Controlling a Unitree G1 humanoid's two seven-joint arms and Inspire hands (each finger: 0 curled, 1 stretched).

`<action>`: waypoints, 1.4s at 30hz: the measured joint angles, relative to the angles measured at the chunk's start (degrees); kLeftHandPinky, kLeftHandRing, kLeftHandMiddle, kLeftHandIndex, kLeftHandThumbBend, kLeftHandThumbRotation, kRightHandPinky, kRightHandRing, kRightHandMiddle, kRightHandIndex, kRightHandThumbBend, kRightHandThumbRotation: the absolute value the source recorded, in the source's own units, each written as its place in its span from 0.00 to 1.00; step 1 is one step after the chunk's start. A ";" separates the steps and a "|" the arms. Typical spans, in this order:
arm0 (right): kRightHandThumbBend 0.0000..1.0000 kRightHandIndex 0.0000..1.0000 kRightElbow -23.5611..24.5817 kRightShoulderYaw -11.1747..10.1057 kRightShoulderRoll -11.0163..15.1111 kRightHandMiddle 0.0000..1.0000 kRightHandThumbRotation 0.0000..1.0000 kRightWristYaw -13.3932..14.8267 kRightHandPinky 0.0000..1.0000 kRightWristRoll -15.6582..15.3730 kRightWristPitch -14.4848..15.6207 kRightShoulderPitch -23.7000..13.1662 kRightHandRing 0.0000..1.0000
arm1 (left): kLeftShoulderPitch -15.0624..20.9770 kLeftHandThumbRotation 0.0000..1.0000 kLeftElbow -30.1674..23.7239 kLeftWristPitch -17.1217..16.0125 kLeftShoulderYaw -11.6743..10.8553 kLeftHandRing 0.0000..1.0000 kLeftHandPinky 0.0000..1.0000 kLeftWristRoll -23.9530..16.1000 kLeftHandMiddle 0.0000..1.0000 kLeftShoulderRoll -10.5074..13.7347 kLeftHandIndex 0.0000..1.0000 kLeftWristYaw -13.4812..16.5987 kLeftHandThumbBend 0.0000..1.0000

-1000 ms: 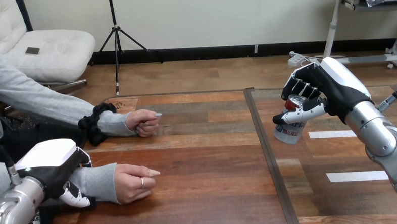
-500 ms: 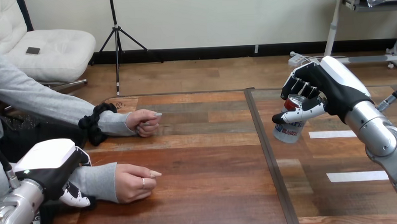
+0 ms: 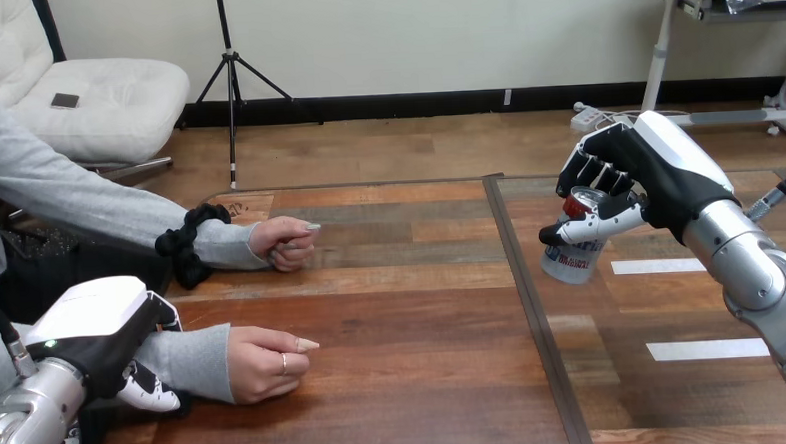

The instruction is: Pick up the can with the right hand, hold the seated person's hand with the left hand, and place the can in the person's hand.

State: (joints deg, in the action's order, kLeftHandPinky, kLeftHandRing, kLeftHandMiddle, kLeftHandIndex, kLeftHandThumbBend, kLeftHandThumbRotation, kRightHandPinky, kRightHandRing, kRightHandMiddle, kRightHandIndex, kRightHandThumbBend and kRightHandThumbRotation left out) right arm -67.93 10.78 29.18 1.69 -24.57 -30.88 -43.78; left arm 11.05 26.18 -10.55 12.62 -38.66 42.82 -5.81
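Registers almost no change from one second ago: slight drop of the left forearm [image 3: 28, 433] toward the bottom edge, everything else fixed in place.

Nearest: left hand [image 3: 104, 335] clasped over the grey-sleeved wrist of the person's near hand [image 3: 263, 363], white thumb tip curled under the sleeve. Judged as the holding step done. Person's near hand resting on the tabletop [image 3: 413, 311], fingers loosely folded, not yet opened to receive.

Farther right: right hand [image 3: 637, 171] clenched round the can [image 3: 569, 262], fingers over the top rim, thumb across the side. Can apparently lifted clear of the tabletop, well apart from both of the person's hands. Judged as the pick-up done.

Remaining: carry across the seam strip [image 3: 533, 306], placement into the near hand, release.

Farthest: person's other hand [image 3: 285, 244], fisted, on the tabletop.

Materials:
- Can: smooth rigid cylinder, printed wrap, red top.
- Hands: hard white shells on black frames.
- Tabletop: glossy wood planks, dark seam strip, white tape strips [image 3: 708, 349] at right.
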 measured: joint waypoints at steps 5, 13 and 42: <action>0.79 0.41 0.00 0.00 0.00 0.42 0.00 0.09 0.37 -0.09 0.00 0.00 0.39 | -0.42 0.00 -0.02 -1.41 -0.27 0.44 0.36 0.25 0.49 0.01 0.49 0.53 0.71; 0.79 0.41 0.00 0.00 0.00 0.42 0.00 0.16 0.37 -0.09 0.05 0.00 0.39 | -1.48 0.00 -0.14 -3.81 -0.93 0.45 0.39 1.65 0.50 0.02 0.49 1.65 0.70; 0.79 0.41 0.00 0.00 0.00 0.42 0.00 0.15 0.37 -0.08 0.08 0.00 0.39 | -2.76 0.00 -0.58 -8.88 -3.72 0.41 0.35 4.56 0.47 0.02 0.47 4.74 0.70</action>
State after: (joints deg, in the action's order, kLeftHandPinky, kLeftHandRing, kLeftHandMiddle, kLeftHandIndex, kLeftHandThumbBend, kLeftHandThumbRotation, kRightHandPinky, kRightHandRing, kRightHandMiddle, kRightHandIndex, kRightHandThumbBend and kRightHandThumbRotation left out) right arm -67.93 10.78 29.18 1.85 -24.65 -30.81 -43.78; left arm 8.29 25.60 -19.44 8.90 -34.10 42.84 -1.06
